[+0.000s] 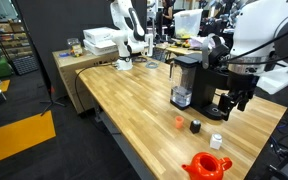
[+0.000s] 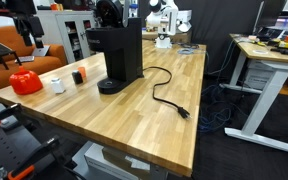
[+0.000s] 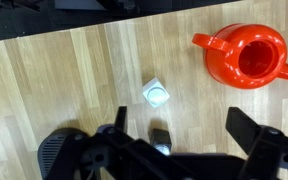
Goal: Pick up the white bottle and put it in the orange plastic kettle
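Above table (image 3: 64, 80), end effector (image 3: 176, 114) spread wide, touching nothing; white bottle (image 3: 156, 94) just beyond gap, orange plastic kettle (image 3: 246, 55) near.

You are working in a robotics lab. Your butcher-block table (image 1: 134, 95) stands on a dark floor with an orange mat (image 1: 19, 135). On its far end a second white robot arm (image 1: 127, 22) sits near stocked shelves (image 1: 14, 45). In an exterior view, a white-framed standing desk (image 2: 279, 52) has loose cables (image 2: 219, 100) hanging under it.
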